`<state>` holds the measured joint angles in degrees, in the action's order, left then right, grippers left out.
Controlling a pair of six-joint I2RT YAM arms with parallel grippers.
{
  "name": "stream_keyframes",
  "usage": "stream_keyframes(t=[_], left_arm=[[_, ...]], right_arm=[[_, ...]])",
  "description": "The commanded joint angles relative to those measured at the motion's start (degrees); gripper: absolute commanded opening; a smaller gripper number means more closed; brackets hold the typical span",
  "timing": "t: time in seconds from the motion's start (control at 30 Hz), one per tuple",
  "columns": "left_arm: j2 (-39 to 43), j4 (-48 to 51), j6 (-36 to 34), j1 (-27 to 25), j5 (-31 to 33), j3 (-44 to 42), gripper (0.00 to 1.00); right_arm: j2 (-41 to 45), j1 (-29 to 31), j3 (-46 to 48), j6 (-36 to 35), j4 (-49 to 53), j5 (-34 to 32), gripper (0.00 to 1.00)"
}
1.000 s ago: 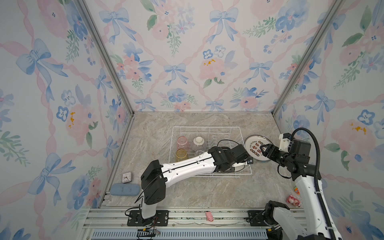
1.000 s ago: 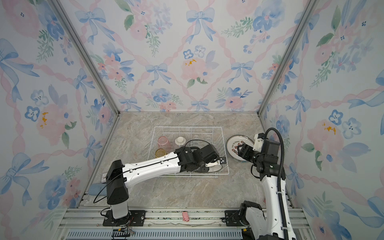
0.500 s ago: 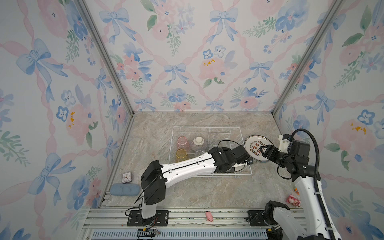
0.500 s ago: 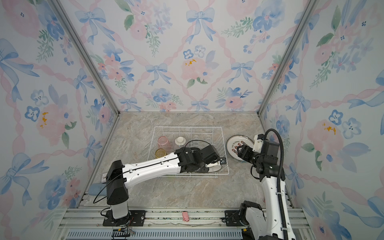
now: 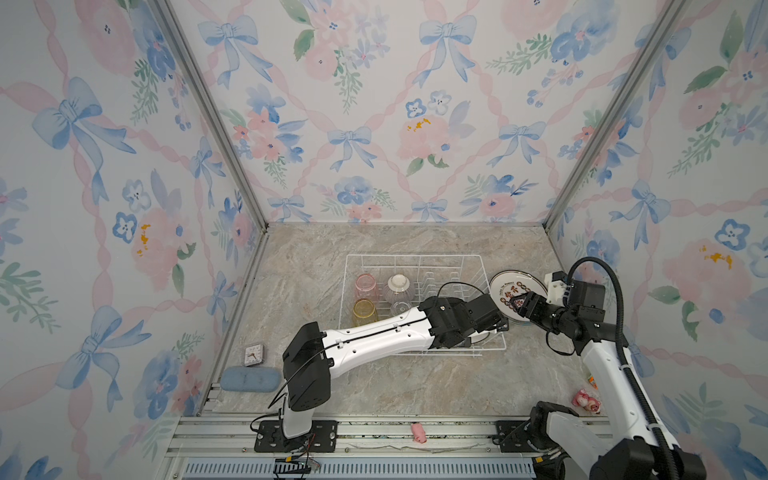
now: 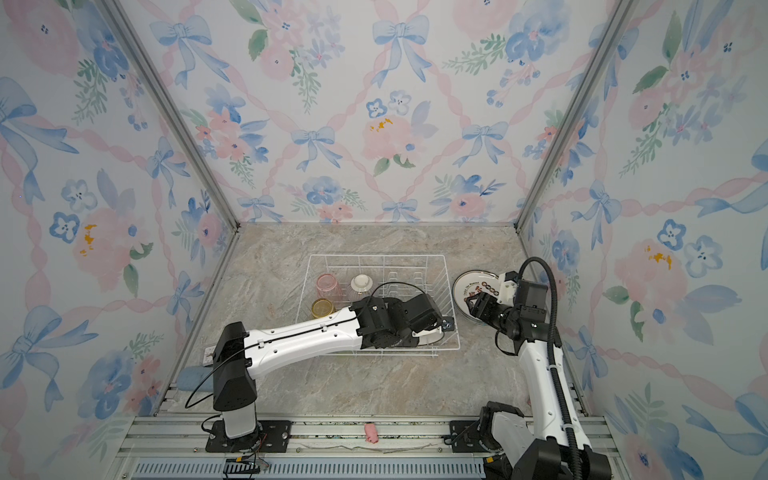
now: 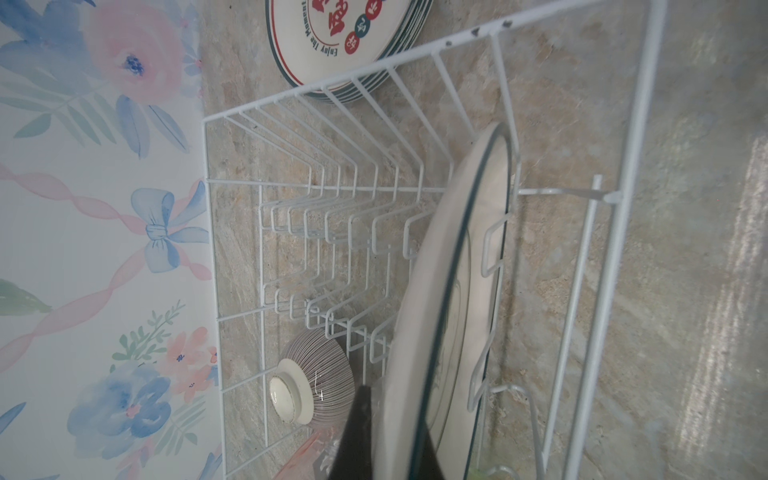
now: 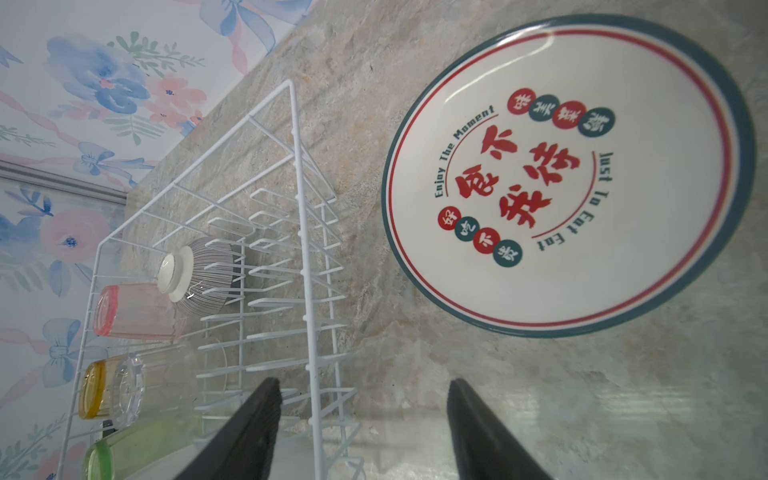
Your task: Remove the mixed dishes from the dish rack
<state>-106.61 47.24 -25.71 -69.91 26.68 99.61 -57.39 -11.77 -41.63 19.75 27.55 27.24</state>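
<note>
The white wire dish rack [image 5: 419, 256] [image 6: 374, 256] stands mid-table. Inside it, upside down, are a pink tumbler [image 5: 365, 284], a yellow tumbler [image 5: 365, 309], a clear tumbler [image 5: 400, 308] and the striped bowl [image 5: 398, 286]; a green tumbler [image 8: 137, 449] lies at the rack's near end. My left gripper [image 5: 500, 326] [image 7: 395, 415] is shut on an upright dark-rimmed plate [image 7: 457, 249] [image 6: 432, 338] in the rack's near right corner. A stack of printed plates [image 5: 509, 286] [image 8: 561, 178] lies on the table right of the rack. My right gripper [image 5: 521, 305] [image 8: 363, 382] hangs open above the stack's near edge, holding nothing.
A small clock [image 5: 253, 354] and a blue case [image 5: 245, 379] lie by the left wall. A pink toy [image 5: 419, 432] sits on the front rail, another pink figure [image 5: 586, 401] by the right arm's base. Patterned walls close in three sides.
My right gripper has drifted slightly toward the rack and its jaws have narrowed a little. The left arm holds still on the plate.
</note>
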Motion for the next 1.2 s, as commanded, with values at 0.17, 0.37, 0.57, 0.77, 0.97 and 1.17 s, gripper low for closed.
stream_keyframes(t=[0.17,0.37,0.57,0.77,0.97,1.17], left_arm=[[0.6,-4.2,-1.0,-0.7,0.2,6.7,0.0],[-1.4,-4.2,-1.5,-0.8,-0.3,7.5,0.0],[-0.8,-4.2,-1.5,-0.6,1.7,7.7,0.0],[2.5,-4.2,1.6,1.6,0.0,7.1,0.0],[7.7,-5.4,4.9,4.6,-2.5,4.3,0.0],[14.8,-10.2,9.7,10.9,-12.8,-1.1,0.0]], right_arm=[[-1.4,3.9,2.7,2.7,-4.7,4.5,0.66],[-3.4,6.3,3.1,3.4,-6.3,3.5,0.63],[-3.4,6.4,3.0,2.9,-5.9,2.3,0.63],[-2.0,6.4,2.3,2.6,-5.7,2.0,0.64],[1.8,6.1,1.7,2.1,-5.2,1.0,0.65],[6.8,5.1,1.4,2.2,-5.3,0.5,0.65]])
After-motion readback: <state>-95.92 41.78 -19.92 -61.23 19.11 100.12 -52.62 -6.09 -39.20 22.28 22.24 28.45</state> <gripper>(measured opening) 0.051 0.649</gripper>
